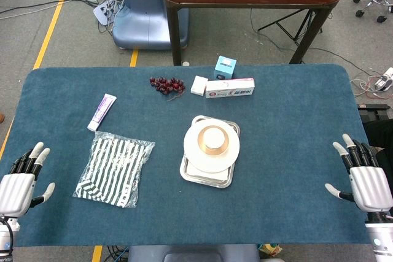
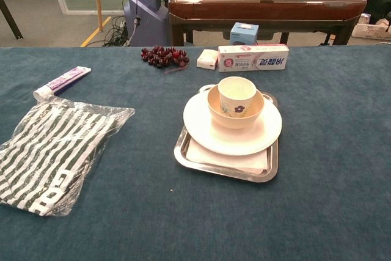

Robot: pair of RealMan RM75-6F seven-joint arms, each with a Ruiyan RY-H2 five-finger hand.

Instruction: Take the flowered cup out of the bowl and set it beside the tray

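Observation:
A white cup with a small dark flower (image 2: pixel 237 96) stands upright inside a tan bowl (image 2: pixel 221 116). The bowl sits on a white plate (image 2: pixel 201 128), and the plate rests on a steel tray (image 2: pixel 183 152) at the table's middle. From above, the cup (image 1: pixel 213 138) shows as a ring in the bowl (image 1: pixel 213 148) over the tray (image 1: pixel 186 174). My left hand (image 1: pixel 21 181) lies at the table's left edge, fingers spread, holding nothing. My right hand (image 1: pixel 363 178) lies at the right edge, also empty with fingers apart. Both hands are far from the tray.
A striped cloth in a clear bag (image 1: pixel 114 168) lies left of the tray. A toothpaste tube (image 1: pixel 102 112), grapes (image 1: pixel 167 84), a small white block (image 1: pixel 198 84), a toothpaste box (image 1: pixel 230 88) and a blue box (image 1: pixel 225 67) line the far side.

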